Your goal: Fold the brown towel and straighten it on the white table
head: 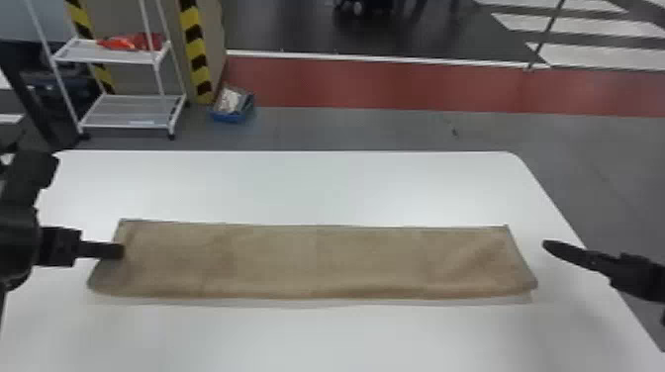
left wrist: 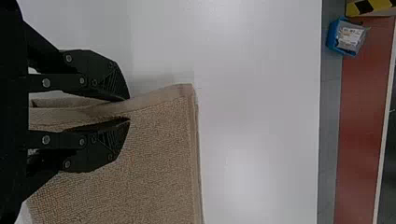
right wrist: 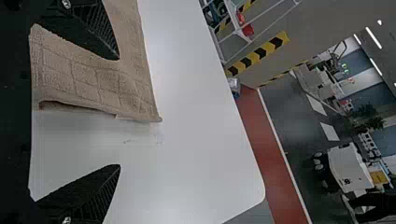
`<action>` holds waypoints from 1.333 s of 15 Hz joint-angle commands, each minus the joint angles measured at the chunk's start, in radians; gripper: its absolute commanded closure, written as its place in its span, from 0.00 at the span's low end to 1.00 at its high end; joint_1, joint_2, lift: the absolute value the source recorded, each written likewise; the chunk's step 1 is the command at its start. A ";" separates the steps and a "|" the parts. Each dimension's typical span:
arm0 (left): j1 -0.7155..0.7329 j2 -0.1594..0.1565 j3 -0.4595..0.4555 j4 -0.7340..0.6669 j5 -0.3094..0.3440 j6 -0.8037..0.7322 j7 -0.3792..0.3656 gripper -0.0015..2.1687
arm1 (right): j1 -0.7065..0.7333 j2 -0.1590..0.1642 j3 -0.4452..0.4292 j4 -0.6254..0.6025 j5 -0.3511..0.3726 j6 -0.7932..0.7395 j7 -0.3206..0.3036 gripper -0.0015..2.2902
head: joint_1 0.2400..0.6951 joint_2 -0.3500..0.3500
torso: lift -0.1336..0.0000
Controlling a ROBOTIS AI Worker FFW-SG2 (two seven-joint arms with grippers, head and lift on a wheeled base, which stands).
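The brown towel (head: 316,262) lies as a long folded strip across the white table (head: 316,188), with a few creases toward its right end. My left gripper (head: 121,251) is at the strip's left end; in the left wrist view the left gripper (left wrist: 129,109) is closing on the towel (left wrist: 159,154), whose edge runs between its fingers. Just beyond the strip's right end is my right gripper (head: 546,245). Seen from the right wrist, the right gripper (right wrist: 119,112) stands open, one finger overlapping the towel (right wrist: 93,79) and the other over bare table.
White tabletop extends behind and in front of the strip. Past the table's far edge are a white shelf rack (head: 131,111) holding red items, a striped pillar (head: 195,49) and a blue bin (head: 232,106) on the floor.
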 commanded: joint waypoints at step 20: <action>-0.032 0.129 0.163 -0.153 -0.023 0.035 -0.292 0.99 | 0.000 -0.001 -0.007 0.025 0.000 -0.034 0.000 0.02 | 1.00 0.41 | 0.07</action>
